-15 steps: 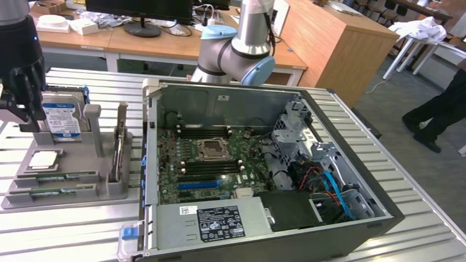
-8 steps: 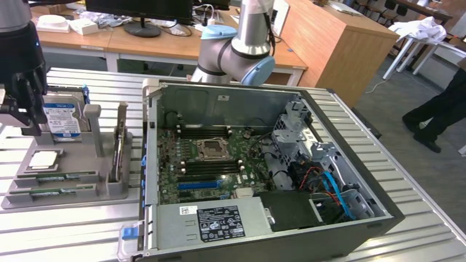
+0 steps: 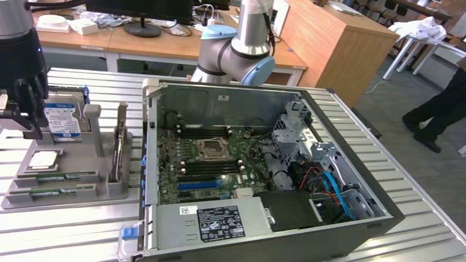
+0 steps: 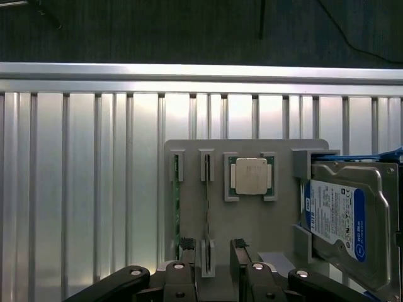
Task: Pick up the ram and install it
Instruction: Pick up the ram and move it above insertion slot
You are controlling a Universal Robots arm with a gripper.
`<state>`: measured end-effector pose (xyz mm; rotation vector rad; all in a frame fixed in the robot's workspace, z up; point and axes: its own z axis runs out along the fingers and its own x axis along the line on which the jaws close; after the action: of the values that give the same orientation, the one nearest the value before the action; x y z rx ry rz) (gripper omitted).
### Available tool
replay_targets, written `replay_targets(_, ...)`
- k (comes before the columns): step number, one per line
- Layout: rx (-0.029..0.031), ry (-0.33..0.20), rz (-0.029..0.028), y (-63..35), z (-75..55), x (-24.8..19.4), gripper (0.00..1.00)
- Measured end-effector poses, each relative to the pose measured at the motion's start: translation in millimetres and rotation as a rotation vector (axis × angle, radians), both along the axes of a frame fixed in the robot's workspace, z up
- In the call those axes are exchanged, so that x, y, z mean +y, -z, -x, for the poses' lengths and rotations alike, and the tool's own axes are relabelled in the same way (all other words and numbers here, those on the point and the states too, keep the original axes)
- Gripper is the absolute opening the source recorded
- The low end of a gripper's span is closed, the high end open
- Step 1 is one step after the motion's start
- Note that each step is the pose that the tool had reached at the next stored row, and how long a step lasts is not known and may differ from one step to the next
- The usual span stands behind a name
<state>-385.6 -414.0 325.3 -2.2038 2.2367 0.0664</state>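
Two ram sticks lie in slots of the grey holder tray (image 3: 102,188) at the exterior view's left: one ram stick (image 3: 55,178) and a second ram stick (image 3: 51,192) beside it. In the wrist view they stand edge-on, a green ram stick (image 4: 177,204) and a thinner-looking ram stick (image 4: 206,211). My gripper (image 3: 22,126) hangs above the tray's far end near the hard drive. In the wrist view the gripper (image 4: 213,255) is open with nothing held. Its fingers (image 4: 239,251) straddle the end of the second ram's slot from above.
The tray also carries a blue-and-white hard drive (image 4: 343,217) and a square silver processor (image 4: 250,175). An open computer case (image 3: 218,90) with its motherboard (image 3: 211,161) stands to the exterior view's right of the tray on the slatted metal table (image 3: 65,229). A person's legs (image 3: 437,114) are at the far right.
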Motion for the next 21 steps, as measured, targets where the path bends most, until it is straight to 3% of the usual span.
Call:
replay_targets(12,0.0,0.0,0.0,11.7,0.0,0.0,0.36)
replay_targets(15,0.0,0.0,0.0,24.9,0.0,0.0,0.36)
replay_targets(21,0.0,0.0,0.0,30.2,0.0,0.0,0.36)
